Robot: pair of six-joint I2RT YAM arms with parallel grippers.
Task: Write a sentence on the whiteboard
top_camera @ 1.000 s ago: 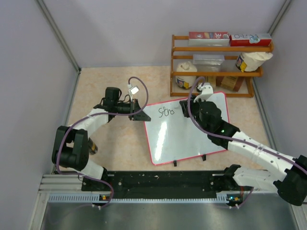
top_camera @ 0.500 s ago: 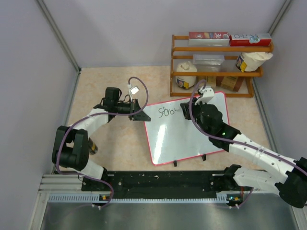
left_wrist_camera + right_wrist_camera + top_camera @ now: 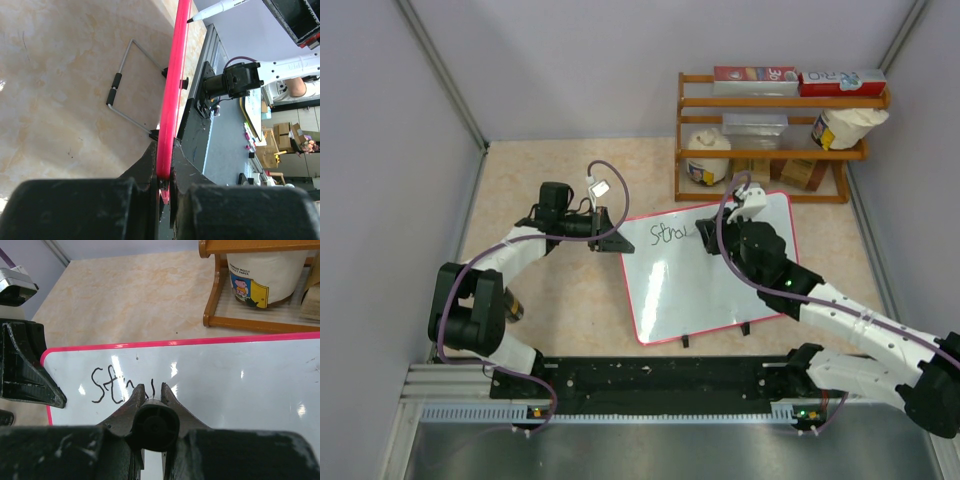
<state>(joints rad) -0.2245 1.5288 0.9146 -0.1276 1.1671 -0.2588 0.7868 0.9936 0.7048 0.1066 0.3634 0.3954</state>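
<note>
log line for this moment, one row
left gripper: shut on whiteboard edge | right gripper: shut on marker | sentence: first letters only, unfinished

The right gripper (image 3: 708, 238), clamped on the pen (image 3: 152, 426), slid a little downward along the upper part of the whiteboard (image 3: 700, 292) in the top view, and the sentence (image 3: 669, 234) gained a further stroke.

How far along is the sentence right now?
Done: only the start of the sentence, roughly "Stro", sits top left on the whiteboard. In hand: the right gripper is shut on the marker, its tip near the last stroke; the left gripper clamps the board's red edge. Left: nearly all the words; most of the board is blank.
</note>
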